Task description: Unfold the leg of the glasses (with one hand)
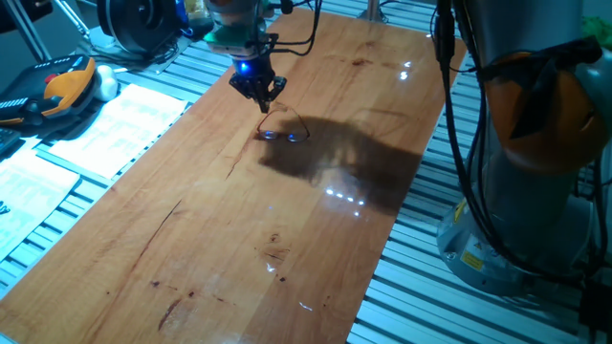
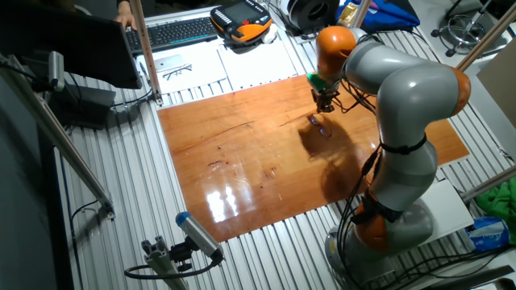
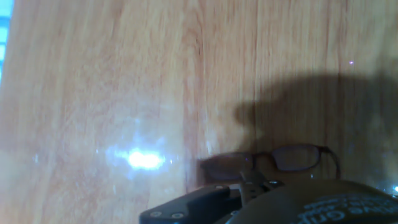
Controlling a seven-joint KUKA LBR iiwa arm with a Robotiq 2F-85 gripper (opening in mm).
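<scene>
Glasses (image 1: 281, 133) lying on the wooden table (image 1: 220, 239), just beside the gripper (image 1: 258, 95) at about its 5 o'clock in one fixed view. One leg arcs up behind the lenses; the frame's long axis runs roughly 9-to-3. The gripper hangs near, above the frame's left end. Its jaws are clenched.

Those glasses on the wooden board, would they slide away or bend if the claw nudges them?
The glasses have a dark, plastic-looking frame, so they are probably light and would likely skid on the glossy wooden board. The slim legs look easy to bend. The gripper is only about as wide as they are, but a gentle touch still seems wise.
</scene>
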